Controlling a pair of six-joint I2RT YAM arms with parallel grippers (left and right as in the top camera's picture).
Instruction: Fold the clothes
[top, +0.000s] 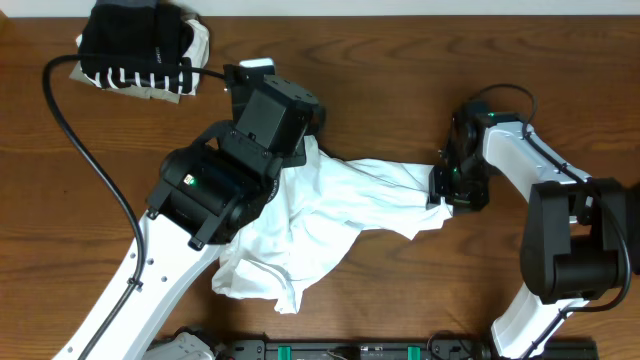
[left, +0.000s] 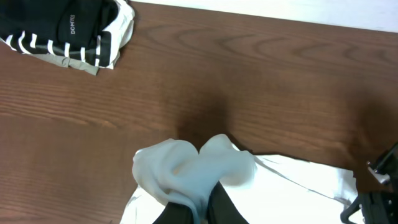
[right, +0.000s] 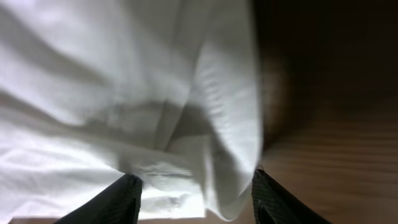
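The left jaws pinch shut on a bunched fold of the crumpled white fabric T-shirt (top: 330, 210); the right jaws stand partly open, straddling its three-o'clock edge.

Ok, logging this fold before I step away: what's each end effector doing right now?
Left end effector: closed, pinching a bunch of the white T-shirt.
Right end effector: open, fingers apart with the shirt's edge between them.

Plain dark wood-grain table (top: 400, 60). Carries a crumpled white T-shirt (top: 330, 215) smack in the middle, stretching off toward the right. Holds a small pile of black, striped and beige clothes (top: 135, 45) upper left. Also a black cable (top: 95, 165) curving down the left side.
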